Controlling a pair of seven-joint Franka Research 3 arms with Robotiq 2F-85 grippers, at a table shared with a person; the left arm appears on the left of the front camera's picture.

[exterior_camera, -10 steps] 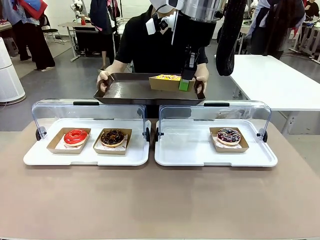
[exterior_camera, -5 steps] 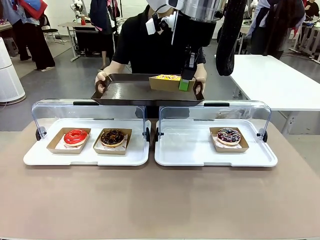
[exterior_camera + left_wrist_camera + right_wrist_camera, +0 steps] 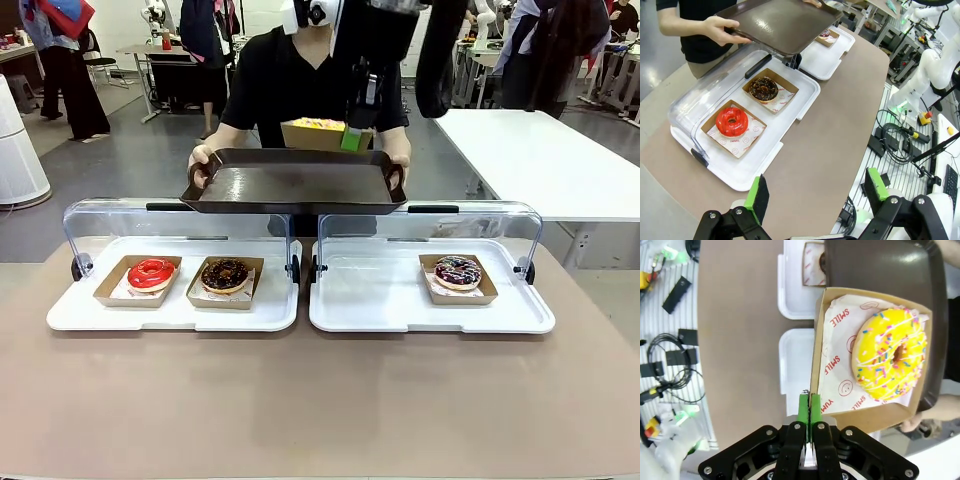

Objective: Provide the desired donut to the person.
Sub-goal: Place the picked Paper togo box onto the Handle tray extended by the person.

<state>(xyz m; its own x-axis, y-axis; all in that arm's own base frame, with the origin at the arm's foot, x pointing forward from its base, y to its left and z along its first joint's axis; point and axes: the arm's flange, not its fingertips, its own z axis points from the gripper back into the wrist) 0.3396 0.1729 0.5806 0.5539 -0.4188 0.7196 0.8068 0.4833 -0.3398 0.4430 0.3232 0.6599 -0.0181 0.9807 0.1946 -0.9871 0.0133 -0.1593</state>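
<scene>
A yellow sprinkled donut [image 3: 890, 354] lies in a cardboard box [image 3: 312, 134] lined with printed paper. My right gripper [image 3: 810, 405] is shut on the box's side wall and holds it a little above the dark brown tray [image 3: 295, 186]. In the front view the right gripper [image 3: 352, 138] hangs at the box's right end. The person [image 3: 290, 80] in black holds the brown tray with both hands over the far edge of the table. My left gripper [image 3: 816, 192] stands open over the near table edge, nothing between its fingers.
Two white display trays [image 3: 175, 312] [image 3: 400, 300] with raised clear lids sit on the table. The left one carries a red donut [image 3: 151, 272] and a chocolate donut [image 3: 225, 274], the right one a dark sprinkled donut [image 3: 457, 271]. A white table [image 3: 560, 160] stands at the far right.
My right gripper has risen and shifted slightly left with the donut box, from the brown tray's surface to above its far rim. The person's tray stays about where it was.
</scene>
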